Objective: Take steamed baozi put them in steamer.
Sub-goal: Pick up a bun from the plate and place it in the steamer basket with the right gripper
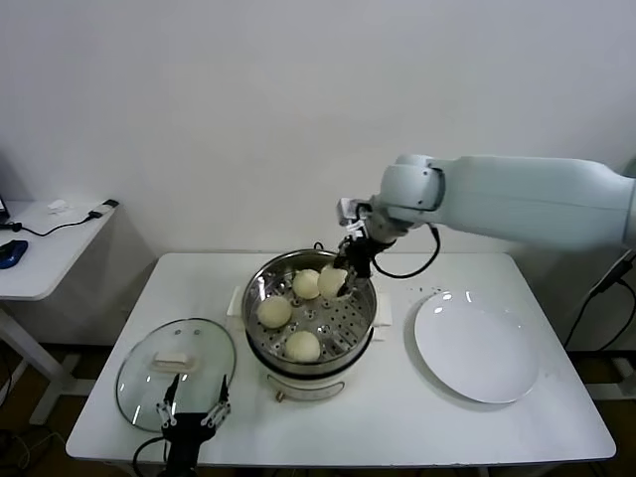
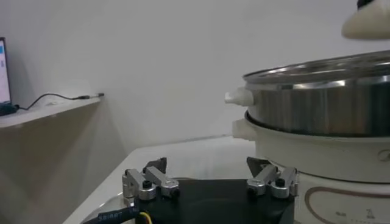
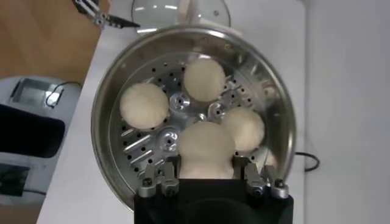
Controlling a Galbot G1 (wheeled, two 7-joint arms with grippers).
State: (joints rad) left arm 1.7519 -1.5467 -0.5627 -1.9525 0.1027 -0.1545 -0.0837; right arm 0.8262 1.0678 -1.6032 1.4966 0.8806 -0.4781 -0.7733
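Note:
The steamer (image 1: 254, 298) stands mid-table, a shiny steel basket on a white base. Three baozi lie on its perforated bottom (image 1: 306, 284) (image 1: 275, 311) (image 1: 302, 346). My right gripper (image 1: 343, 283) hangs over the basket's far right side, shut on another baozi (image 1: 332, 281). In the right wrist view this baozi (image 3: 206, 146) sits squeezed between the fingers (image 3: 172, 176) above the steamer (image 3: 103, 97), with the other buns (image 3: 144, 105) (image 3: 205, 79) (image 3: 247, 128) below. My left gripper (image 1: 194, 409) waits open at the table's front left, beside the steamer (image 2: 317, 109).
A round glass lid (image 1: 149, 383) lies at the front left, just under the left gripper. A flat white plate (image 1: 477, 348) rests to the right of the steamer. A side table with cables (image 1: 50, 238) stands off to the left.

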